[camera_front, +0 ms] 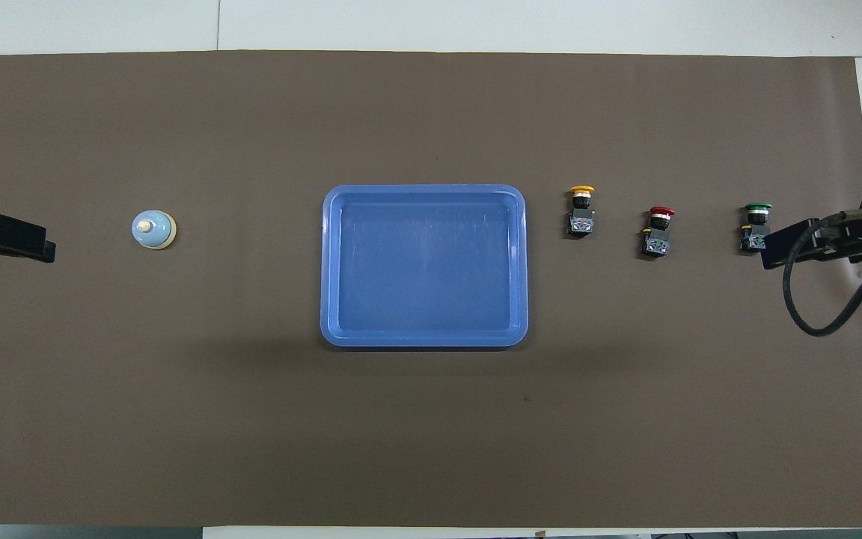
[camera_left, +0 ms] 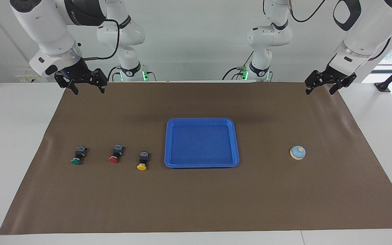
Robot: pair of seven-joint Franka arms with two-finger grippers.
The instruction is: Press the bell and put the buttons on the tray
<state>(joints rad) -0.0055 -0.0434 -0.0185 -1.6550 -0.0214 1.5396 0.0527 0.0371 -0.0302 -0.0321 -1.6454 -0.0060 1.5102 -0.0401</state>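
The blue tray (camera_left: 201,120) (camera_front: 423,340) sits mid-mat with nothing in it. Three buttons lie on their sides in a row toward the right arm's end: yellow (camera_left: 143,160) (camera_front: 581,212) closest to the tray, then red (camera_left: 116,153) (camera_front: 658,232), then green (camera_left: 78,155) (camera_front: 754,227). The light-blue bell (camera_left: 297,152) (camera_front: 153,229) stands alone toward the left arm's end. My right gripper (camera_left: 88,91) hangs open and high over the mat at its own end. My left gripper (camera_left: 320,92) hangs open over the mat's other end. Neither touches anything.
A brown mat (camera_left: 196,204) covers most of the white table (camera_left: 12,153). A black cable (camera_front: 812,314) loops down from the right arm's wrist. In the overhead view the right gripper's finger (camera_front: 790,243) overlaps the spot beside the green button.
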